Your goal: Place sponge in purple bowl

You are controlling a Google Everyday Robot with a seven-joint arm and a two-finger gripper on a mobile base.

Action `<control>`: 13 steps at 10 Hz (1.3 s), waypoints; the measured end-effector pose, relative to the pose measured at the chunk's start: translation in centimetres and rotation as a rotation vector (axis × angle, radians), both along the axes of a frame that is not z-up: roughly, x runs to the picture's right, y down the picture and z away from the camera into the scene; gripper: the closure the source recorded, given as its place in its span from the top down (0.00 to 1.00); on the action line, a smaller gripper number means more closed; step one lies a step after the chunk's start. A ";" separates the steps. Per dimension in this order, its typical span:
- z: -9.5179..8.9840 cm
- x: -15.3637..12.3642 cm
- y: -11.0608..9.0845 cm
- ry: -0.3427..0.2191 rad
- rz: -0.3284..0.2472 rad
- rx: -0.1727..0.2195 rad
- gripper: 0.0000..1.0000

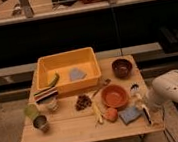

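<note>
On the front right part of the wooden table [67, 134] lies the sponge [130, 114], a small blue-grey pad, flat on the wood. Just to its right, at the table's right edge, the robot's white arm [174, 90] comes in low, and the gripper [150, 100] at its end is near the sponge but not on it. The gripper is partly open. A thin white tool [146, 114] lies between the sponge and the arm. The purple bowl [122, 67] sits farther back on the right side, well apart from the sponge. The bigger orange bowl [114, 95] stands between the two. A yellow bin [62, 56] at the back holds a grey-blue flat piece [76, 74].
</note>
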State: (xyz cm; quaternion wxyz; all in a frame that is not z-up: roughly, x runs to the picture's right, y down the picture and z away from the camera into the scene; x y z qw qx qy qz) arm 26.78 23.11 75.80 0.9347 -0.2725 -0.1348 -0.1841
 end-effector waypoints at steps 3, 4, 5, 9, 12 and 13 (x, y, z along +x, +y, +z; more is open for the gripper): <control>1.3 -0.5 0.7 0.008 -0.008 0.006 0.63; 1.7 -0.6 0.7 0.015 -0.009 0.014 0.63; 2.1 -0.7 0.7 0.016 -0.008 0.018 0.63; 4.0 -1.2 0.7 0.030 0.008 0.021 0.63; 4.9 -1.5 0.4 0.042 0.026 0.031 0.63; 5.1 -1.6 0.3 0.044 0.031 0.031 0.63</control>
